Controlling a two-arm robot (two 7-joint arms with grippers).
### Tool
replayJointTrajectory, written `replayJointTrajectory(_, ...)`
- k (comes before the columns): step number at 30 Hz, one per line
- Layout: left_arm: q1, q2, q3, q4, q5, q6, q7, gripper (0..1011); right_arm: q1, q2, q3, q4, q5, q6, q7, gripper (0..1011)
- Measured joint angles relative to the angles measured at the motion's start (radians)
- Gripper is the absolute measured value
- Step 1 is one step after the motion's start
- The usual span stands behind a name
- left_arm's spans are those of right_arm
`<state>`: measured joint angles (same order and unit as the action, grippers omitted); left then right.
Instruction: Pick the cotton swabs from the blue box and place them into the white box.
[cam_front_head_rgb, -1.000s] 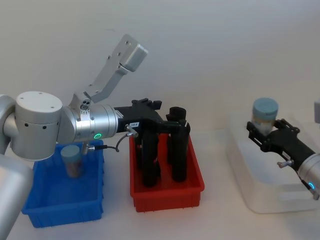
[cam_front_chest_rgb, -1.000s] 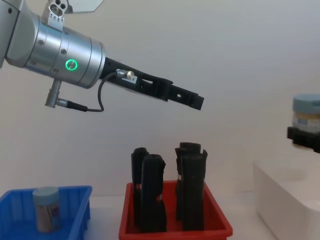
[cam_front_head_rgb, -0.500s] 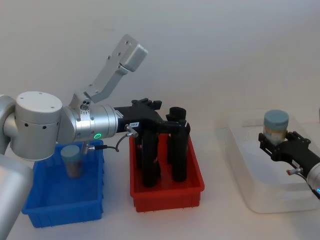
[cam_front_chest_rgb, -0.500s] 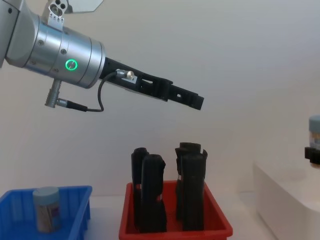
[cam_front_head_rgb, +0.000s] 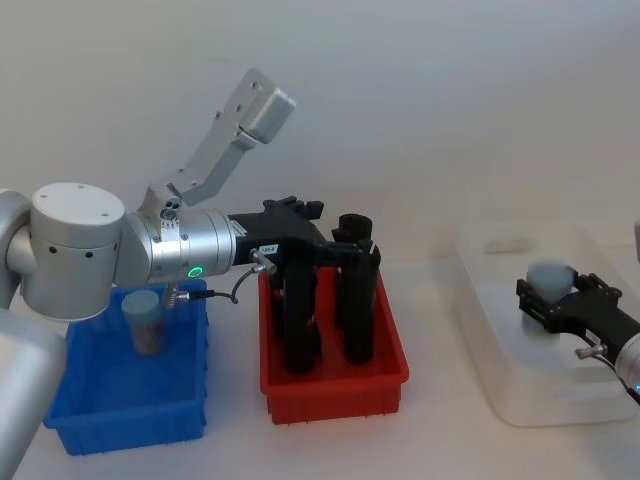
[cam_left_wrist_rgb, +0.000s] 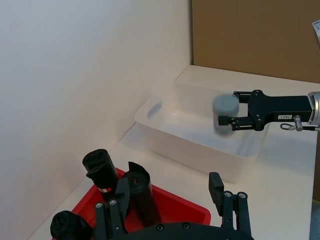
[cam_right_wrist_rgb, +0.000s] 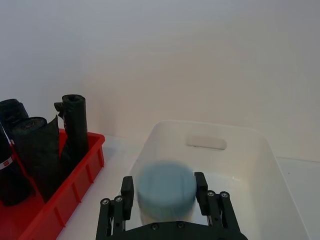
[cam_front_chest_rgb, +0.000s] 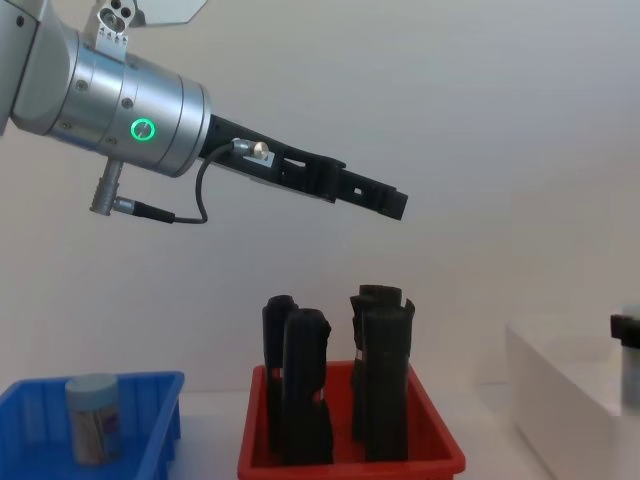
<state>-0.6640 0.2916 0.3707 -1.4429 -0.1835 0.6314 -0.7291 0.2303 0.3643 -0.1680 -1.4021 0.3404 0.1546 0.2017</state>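
Right hand (cam_right_wrist_rgb: 164, 196) pinches 1 cotton swabs tub (cam_front_head_rgb: 549, 281) low inside the white box (cam_front_head_rgb: 480, 330), ready to drop it. 1 tub (cam_front_head_rgb: 144, 320) waits in the blue box (cam_front_head_rgb: 120, 400), left of white box. Left hand (cam_left_wrist_rgb: 170, 210) idles spread over the red bin (cam_front_head_rgb: 330, 378).

No writing here can be made out: the small white sticker on the left gripper (cam_front_head_rgb: 300, 215) and the label on the cotton swab tub (cam_front_head_rgb: 146, 322) are too small to read.
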Motion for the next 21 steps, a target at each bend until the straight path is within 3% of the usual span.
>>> replayJointTrajectory(10,0.0,0.0,0.0,0.0,0.0,0.0,0.0,1004,-0.002,0.002,0.002,0.002,-0.002,0.002,0.003,992)
replayJointTrajectory(21,0.0,0.0,0.0,0.0,0.0,0.0,0.0,1004,-0.007,0.003,0.006,-0.002,-0.004,-0.018,0.004,1001)
